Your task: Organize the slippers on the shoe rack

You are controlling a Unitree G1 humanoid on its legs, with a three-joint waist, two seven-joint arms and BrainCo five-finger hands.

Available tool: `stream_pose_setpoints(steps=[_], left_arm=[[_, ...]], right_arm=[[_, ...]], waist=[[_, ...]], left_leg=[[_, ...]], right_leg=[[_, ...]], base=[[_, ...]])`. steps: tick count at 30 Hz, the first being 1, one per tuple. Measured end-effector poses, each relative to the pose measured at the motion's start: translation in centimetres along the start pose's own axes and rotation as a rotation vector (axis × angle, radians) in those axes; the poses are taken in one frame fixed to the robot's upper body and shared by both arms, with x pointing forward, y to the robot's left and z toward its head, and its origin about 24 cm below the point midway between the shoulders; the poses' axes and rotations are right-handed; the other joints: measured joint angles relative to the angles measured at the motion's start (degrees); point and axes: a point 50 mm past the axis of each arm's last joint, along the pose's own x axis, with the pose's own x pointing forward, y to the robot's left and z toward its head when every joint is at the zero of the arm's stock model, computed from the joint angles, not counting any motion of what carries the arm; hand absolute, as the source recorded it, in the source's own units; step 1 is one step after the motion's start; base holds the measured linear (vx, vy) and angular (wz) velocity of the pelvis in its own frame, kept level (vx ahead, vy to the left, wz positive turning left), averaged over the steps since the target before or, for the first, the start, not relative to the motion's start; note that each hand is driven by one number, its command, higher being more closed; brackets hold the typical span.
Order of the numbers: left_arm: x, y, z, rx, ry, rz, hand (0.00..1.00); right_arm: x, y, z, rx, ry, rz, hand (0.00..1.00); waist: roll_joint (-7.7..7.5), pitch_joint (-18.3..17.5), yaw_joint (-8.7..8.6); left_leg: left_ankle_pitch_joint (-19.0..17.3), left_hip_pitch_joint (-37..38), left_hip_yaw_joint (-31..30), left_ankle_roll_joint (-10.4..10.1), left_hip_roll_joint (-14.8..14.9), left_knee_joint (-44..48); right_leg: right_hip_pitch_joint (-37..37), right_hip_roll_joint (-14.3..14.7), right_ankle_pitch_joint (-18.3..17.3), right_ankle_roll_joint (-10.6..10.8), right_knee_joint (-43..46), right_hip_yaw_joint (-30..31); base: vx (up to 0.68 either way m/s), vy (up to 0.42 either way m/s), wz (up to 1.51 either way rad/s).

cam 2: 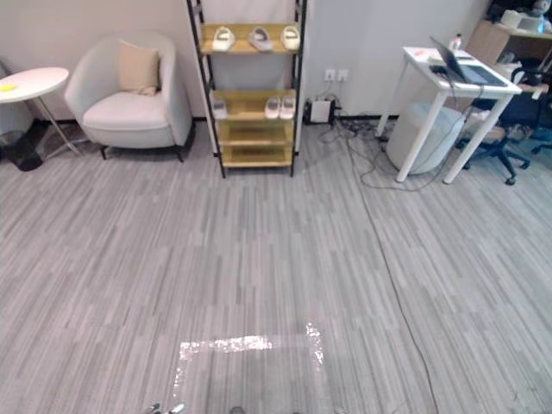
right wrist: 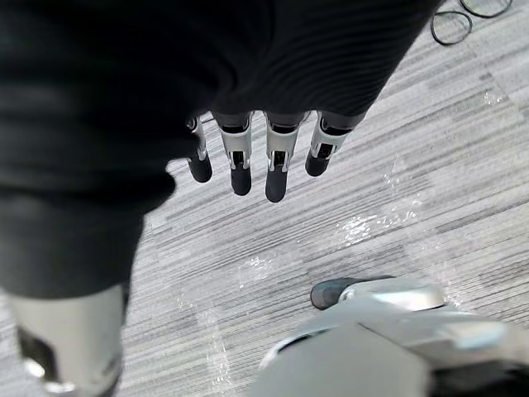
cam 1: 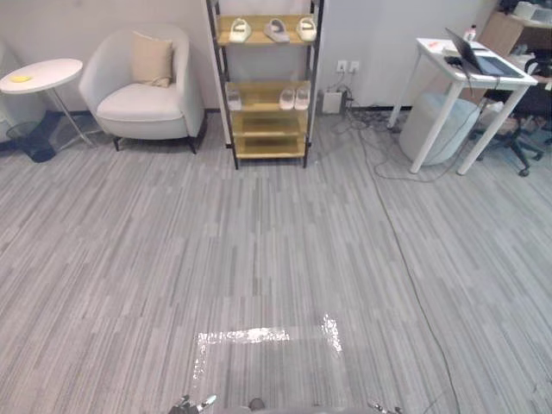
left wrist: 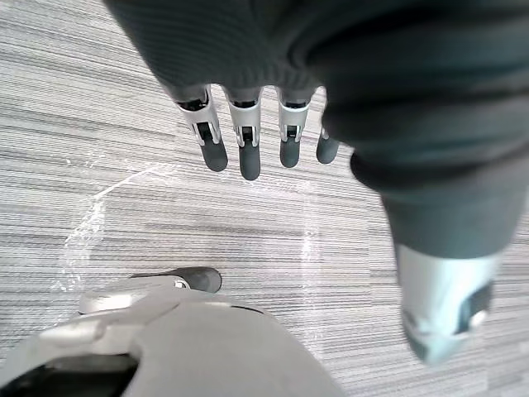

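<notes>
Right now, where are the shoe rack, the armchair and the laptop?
shoe rack (cam 1: pixel 267 129), left eye view, bare wooden lower shelf.
armchair (cam 1: pixel 142 102), left eye view, seat cushion.
laptop (cam 1: pixel 493 65), left eye view, open keyboard base on the white desk.

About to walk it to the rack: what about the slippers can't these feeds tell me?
Top-shelf slippers, eye views: too small to match pairs or tell left from right.
Lone slipper on the middle shelf: tight against the side post of the shoe rack, outline unclear.
Lower shelves: back parts hidden under the shelves above.
</notes>
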Motion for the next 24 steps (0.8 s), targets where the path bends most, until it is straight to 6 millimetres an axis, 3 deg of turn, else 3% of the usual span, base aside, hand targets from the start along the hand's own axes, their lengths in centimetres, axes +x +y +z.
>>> stream_pose_setpoints(steps=[8, 10, 15, 24], left_arm=[[0.3, -0.3, 0.9, 0.033, -0.025, -0.007, 0.0], [0.3, -0.4, 1.0, 0.032, -0.03, -0.009, 0.0], [0.4, -0.6, 1.3, 0.031, -0.039, -0.013, 0.0], [0.4, -0.5, 1.5, 0.031, -0.044, -0.009, 0.0]], right_arm=[[0.3, 2.4, 3.1, 0.012, -0.081, 0.045, 0.0], [0.3, 3.2, 3.3, -0.004, -0.088, 0.065, 0.0], [0.3, 3.6, 3.7, -0.007, -0.098, 0.074, 0.0], [0.3, 3.9, 4.1, -0.011, -0.109, 0.08, 0.0]], waist=[[0.18, 1.94, 0.24], [0.34, 2.03, 0.48], [0.44, 2.19, 1.47], [0.17, 3.13, 1.7]], left_leg=[[0.06, 3.65, 0.9, -0.38, 0.41, -2.82], [0.05, 3.7, 0.89, -0.4, 0.42, -2.83], [0.01, 3.71, 0.83, -0.46, 0.13, -2.9], [1.29, 4.44, 0.76, 0.07, -0.41, -4.67]], right_leg=[[3.67, 0.68, -0.15, 1.51, -2.4, -1.73], [3.78, 0.63, -0.13, 2.6, -2.4, -2.05], [3.85, 0.27, -0.15, 2.64, -2.36, -2.41], [3.48, -0.27, -0.18, 2.44, -2.04, -3.51]], base=[[0.09, -0.026, -0.01], [0.02, -0.01, 0.06], [-0.02, 0.0, 0.02], [-0.07, -0.006, 0.0]])
